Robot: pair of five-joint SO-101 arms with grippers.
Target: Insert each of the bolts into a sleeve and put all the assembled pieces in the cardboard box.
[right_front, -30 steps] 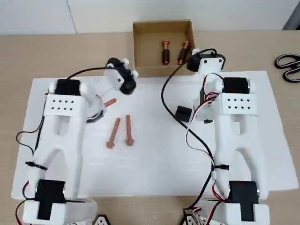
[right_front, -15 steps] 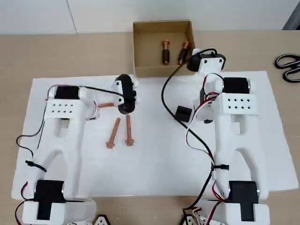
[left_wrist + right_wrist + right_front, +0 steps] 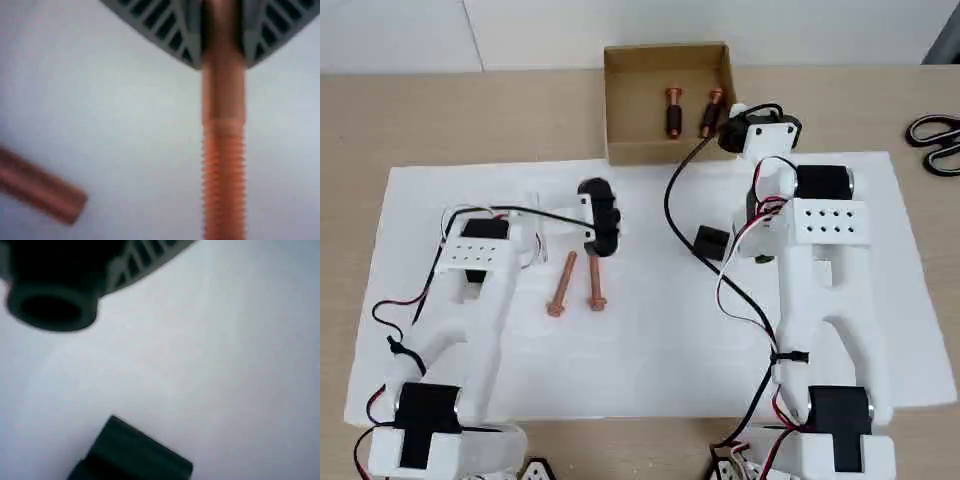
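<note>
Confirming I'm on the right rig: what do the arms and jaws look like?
The left arm and right arm have white shells with black motors, eight-hole plates and loose black, red and white cables. Jaws are grey with a ribbed lattice.

3 bare bolts (image 3: 561, 283), 2 assembled pieces (image 3: 673, 110), 1 cardboard box (image 3: 665, 153), 1 loose black sleeve (image 3: 711, 241), 1 pair of scissors (image 3: 938, 143), 2 arms (image 3: 820, 270)

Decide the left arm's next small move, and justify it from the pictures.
Probably swing the left tool, shut on a bolt with its threaded end free, toward the right tool, which seems to hold a sleeve with its open mouth showing; they are not yet aligned.
</note>
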